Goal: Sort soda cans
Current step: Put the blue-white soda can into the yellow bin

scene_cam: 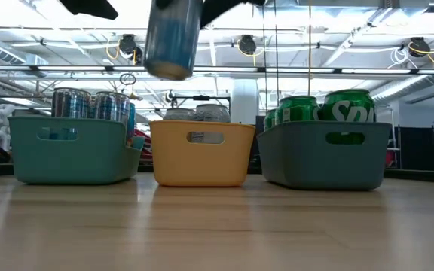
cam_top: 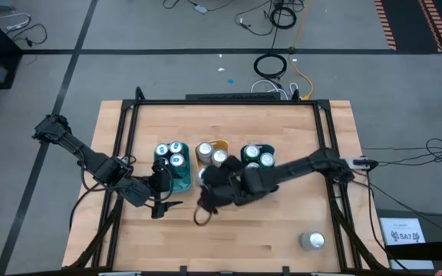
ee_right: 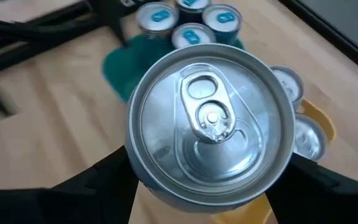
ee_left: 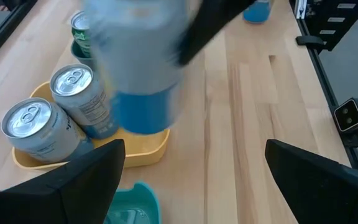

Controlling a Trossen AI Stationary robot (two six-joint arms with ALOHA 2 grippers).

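My right gripper [ee_right: 210, 186] is shut on a blue soda can [ee_right: 210, 124], held in the air near the front of the teal tray [cam_top: 181, 181] and the yellow tray [cam_top: 219, 144]. The can also shows in the low view [scene_cam: 173, 38]. My left gripper [cam_top: 166, 207] is open and empty, just in front of the teal tray, left of the held can [ee_left: 142, 68]. Four blue cans [cam_top: 170, 153] stand in the teal tray, silver cans [cam_top: 212, 155] in the yellow tray, and green cans [cam_top: 258, 156] in the dark-green tray [scene_cam: 326, 154]. My right gripper pinches the blue can's body just under its top rim [ee_right: 135, 155], one finger on each side. The fingers [ee_right: 98, 186] come from above, pointing down. The can hangs nearly upright, top up, lifted clear above the trays' rims [scene_cam: 173, 71].
One more can [cam_top: 311, 241] rests alone on the wooden table near its front right corner. The three trays stand side by side across the table's middle. A black frame [cam_top: 129, 123] runs along the table's left, far and right edges.
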